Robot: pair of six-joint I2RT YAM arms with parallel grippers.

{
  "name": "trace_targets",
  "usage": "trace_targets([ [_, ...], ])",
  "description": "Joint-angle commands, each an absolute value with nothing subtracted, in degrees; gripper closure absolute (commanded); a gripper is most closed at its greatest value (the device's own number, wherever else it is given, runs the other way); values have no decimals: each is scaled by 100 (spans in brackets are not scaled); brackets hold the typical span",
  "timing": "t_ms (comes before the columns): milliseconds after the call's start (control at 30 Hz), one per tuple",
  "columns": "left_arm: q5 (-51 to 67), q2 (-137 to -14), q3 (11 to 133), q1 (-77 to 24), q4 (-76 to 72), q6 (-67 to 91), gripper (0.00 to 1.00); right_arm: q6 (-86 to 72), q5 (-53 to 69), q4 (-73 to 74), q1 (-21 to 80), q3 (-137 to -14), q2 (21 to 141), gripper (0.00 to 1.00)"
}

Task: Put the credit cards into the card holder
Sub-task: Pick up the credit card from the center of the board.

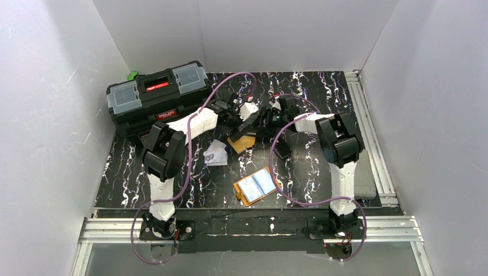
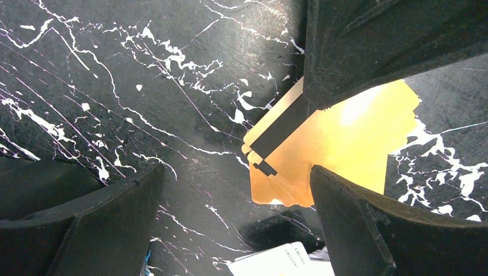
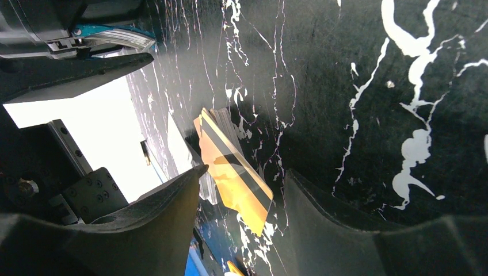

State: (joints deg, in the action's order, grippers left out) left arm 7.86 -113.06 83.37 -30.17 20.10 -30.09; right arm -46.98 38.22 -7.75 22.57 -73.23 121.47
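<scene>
Credit cards (image 2: 345,144), orange, fanned flat, long axis diagonal; left fingers (image 2: 368,230) wide; right fingers (image 3: 155,230) apart

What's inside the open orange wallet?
The card holder lies open, showing bluish-grey plastic sleeves. Whether a card sits in them is too small to tell, and anything behind the sleeves is covered.

Place: a robotics lab test cell.
Enclosure: plain white panel walls (image 1: 288,34) close off the left, far and right sides of the black marbled tabletop (image 1: 126,172).
Framing: bare aluminium rails (image 1: 115,229) run along the tabletop's near and right edges.
Machines: a left arm (image 1: 164,155) and a right arm (image 1: 339,144) are bolted at the tabletop's near edge, with purple cables (image 1: 189,167) looping over it.
Tools: a black toolbox (image 1: 156,95) sits at the tabletop's far left corner.
</scene>
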Motion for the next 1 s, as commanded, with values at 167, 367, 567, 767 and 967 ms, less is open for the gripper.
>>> trace_targets([
  [167,719,-11484,8635,-3023,1975,-3102,2,-4686,3822,-823,2259,-7230,12104,37],
  [367,738,-11673,8747,-3050,1958,-3076,2,-4694,3831,-869,2259,-7144,12086,38],
  [567,732,-11803,8858,-3098,1956,-3086,2,-4718,3848,-907,2259,-7086,12081,38],
  [767,738,-11889,8996,-3142,1958,-3068,2,-4719,3851,-949,2259,-7010,12083,39],
  [967,811,-11950,9169,-3155,2001,-2932,2,-4699,3816,-958,2251,-6925,12035,40],
])
